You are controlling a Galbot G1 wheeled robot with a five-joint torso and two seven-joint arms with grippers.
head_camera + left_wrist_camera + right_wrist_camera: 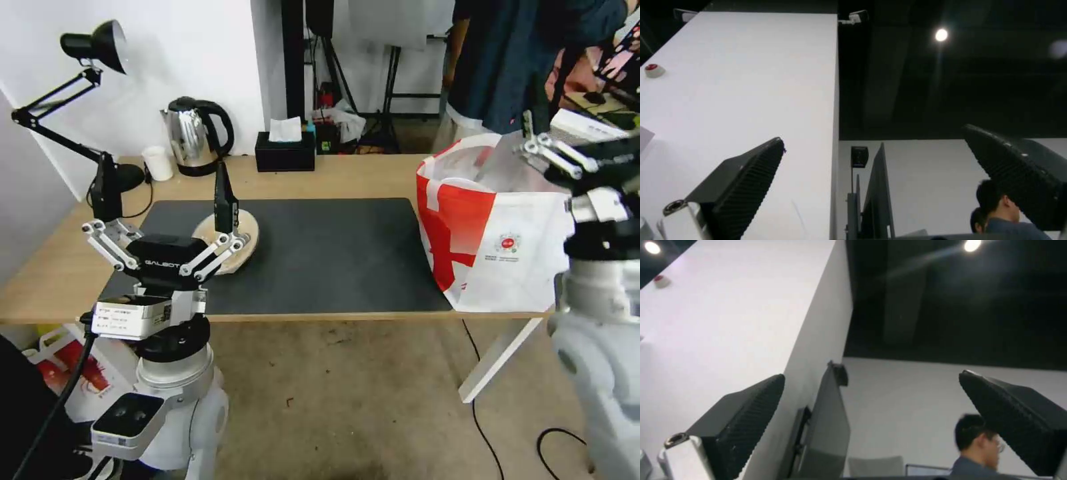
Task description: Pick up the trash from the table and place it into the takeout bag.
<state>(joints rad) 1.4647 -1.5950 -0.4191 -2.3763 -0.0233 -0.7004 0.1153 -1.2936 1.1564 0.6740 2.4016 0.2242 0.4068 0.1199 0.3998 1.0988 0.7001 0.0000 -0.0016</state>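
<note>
A shallow beige round bowl [235, 241], the trash I can see, sits on the left part of the black mat on the light-wood table [53, 273]. My left gripper [161, 162] stands at the table's front left with its fingers pointing up and open; one finger [225, 200] overlaps the bowl in the head view. Nothing lies between the pads [746, 180]. The red-and-white takeout bag [493, 233] stands open at the table's right end. My right gripper [580, 133] is raised beside the bag's near right side, open and empty, its pads [746, 413] pointing upward.
Along the table's back stand a black desk lamp [100, 47], a small white cup [158, 163], a steel kettle [197, 137] and a black tissue box [285, 152]. A person in dark clothes [520, 60] stands behind the bag. Another red-and-white bag [67, 373] lies on the floor.
</note>
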